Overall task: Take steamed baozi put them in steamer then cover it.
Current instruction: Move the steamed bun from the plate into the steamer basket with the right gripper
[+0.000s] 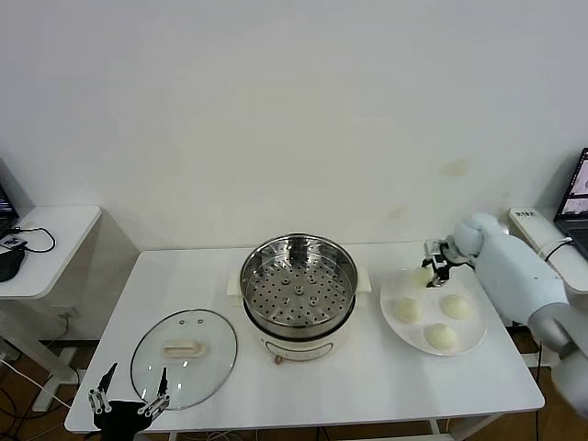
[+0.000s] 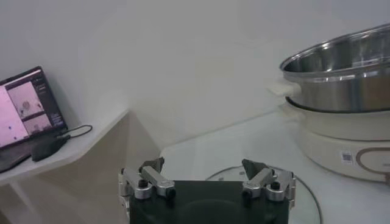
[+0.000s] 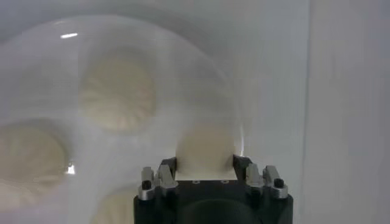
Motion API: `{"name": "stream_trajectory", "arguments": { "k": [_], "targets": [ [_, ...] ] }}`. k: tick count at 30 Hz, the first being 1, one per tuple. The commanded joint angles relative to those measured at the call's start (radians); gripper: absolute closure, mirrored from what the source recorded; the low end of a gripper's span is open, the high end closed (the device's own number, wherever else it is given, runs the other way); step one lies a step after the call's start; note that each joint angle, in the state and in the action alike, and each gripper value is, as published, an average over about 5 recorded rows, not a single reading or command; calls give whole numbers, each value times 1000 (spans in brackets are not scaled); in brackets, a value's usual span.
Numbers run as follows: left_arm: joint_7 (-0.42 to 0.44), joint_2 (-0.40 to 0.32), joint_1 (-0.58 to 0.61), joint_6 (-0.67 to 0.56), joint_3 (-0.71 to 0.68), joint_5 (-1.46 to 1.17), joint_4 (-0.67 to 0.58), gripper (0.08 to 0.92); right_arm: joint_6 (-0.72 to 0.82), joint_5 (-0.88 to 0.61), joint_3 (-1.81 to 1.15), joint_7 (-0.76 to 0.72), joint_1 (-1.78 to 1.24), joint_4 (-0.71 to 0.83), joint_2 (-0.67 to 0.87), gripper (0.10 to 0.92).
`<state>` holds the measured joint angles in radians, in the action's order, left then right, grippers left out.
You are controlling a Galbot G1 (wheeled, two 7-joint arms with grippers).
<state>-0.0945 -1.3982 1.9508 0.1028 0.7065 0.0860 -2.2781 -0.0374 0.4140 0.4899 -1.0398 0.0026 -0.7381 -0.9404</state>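
One baozi point(image 3: 205, 149) clenched between the right end effector point(image 3: 205, 163) fingers, on the plate's point(image 1: 470, 342) far edge.

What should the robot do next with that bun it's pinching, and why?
Probably lift it straight up off the plate. The right end effector has its fingers on both sides of one bun, so the grip looks made. The steamer stands open and empty, its lid lies on the table, and three other buns wait on the plate. The left end effector is parked open by the lid.
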Motion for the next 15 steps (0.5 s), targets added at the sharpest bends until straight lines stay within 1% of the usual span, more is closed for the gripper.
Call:
{"name": "stream_trajectory", "arguments": {
  "k": [1,5,8,15],
  "targets": [
    [0,2,0,0,-2,-1,-1,177,69,-254,124,-31,138,-277,177,440],
    [1,8,-1,0,-7,-3,-4,177,96,-356,227,-35,256,-384,233,435],
    [1,14,-1,-1,-9,-4,-6,177,117,-438,306,-34,347,-451,245,432],
    [1,21,-2,-4,-16,-6,-15,177,169,-587,441,-8,539,-568,179,425]
  ]
}}
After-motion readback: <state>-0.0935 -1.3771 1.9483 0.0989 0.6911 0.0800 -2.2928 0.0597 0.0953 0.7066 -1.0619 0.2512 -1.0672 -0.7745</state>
